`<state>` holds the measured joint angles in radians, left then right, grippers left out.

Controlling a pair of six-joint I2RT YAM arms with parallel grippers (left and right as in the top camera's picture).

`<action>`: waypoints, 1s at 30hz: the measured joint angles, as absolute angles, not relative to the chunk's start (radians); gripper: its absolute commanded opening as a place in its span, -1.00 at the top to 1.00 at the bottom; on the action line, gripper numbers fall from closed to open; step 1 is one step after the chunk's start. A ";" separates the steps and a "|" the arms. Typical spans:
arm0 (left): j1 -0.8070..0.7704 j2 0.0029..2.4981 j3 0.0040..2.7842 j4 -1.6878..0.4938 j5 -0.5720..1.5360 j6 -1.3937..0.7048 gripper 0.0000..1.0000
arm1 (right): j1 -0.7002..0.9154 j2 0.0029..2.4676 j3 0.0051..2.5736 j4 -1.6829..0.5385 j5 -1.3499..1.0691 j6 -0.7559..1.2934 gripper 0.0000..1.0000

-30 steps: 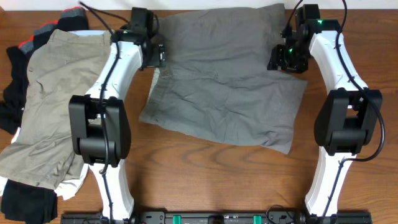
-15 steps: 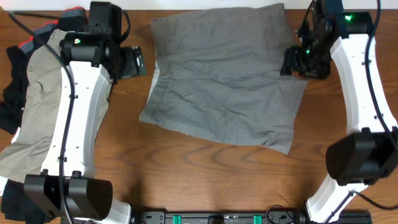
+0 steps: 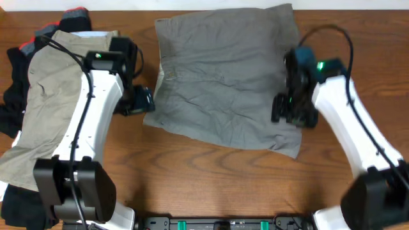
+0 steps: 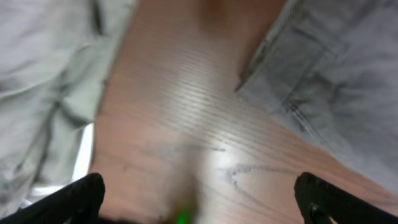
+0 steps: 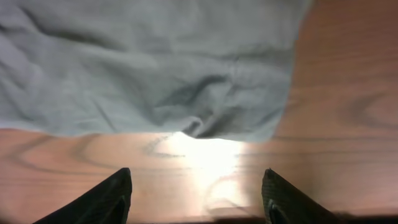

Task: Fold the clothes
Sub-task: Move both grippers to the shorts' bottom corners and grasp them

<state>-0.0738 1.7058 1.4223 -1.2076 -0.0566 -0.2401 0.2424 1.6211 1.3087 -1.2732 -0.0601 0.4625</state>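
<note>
two grippers flank the flat grey shorts [image 3: 227, 76], fingers spread and empty: left gripper [image 3: 137, 101] off their left edge, right gripper [image 3: 291, 110] hiding their right edge. further left, a heap of other clothes [image 3: 45, 96] is cut off by the frame.

Wooden table [image 3: 211, 172] under grey shorts [image 3: 230, 83], clothes pile [image 3: 45, 108]

1. The table [image 3: 211, 172] is brown wood with dark grain lines. Bare board shows between and ahead of the jaws of the left gripper [image 4: 202, 196], and likewise under the jaws of the right gripper [image 5: 198, 199].
2. A bright glare [image 5: 205, 152] lies on the wood just ahead of the right jaws, midway between them. A fainter sheen [image 4: 186, 81] lies ahead of the left jaws.
3. A pale strip [image 3: 192, 4] runs along the table's far edge, beyond both pairs of jaws.
</note>
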 measured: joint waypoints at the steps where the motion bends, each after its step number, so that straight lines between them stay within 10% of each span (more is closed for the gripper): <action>1: -0.073 1.706 1.385 -1.165 -0.034 -0.214 -0.97 | 0.250 1.581 1.243 -1.231 -0.067 0.481 -0.34; 30: -0.081 1.712 0.975 -0.517 0.177 -0.032 -0.96 | 0.279 1.485 0.856 -0.869 -0.028 0.652 -0.34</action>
<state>-0.0811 1.7119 0.9752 -0.5171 0.1772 -0.0319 0.2790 1.4853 0.8558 -0.8688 -0.0277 0.6521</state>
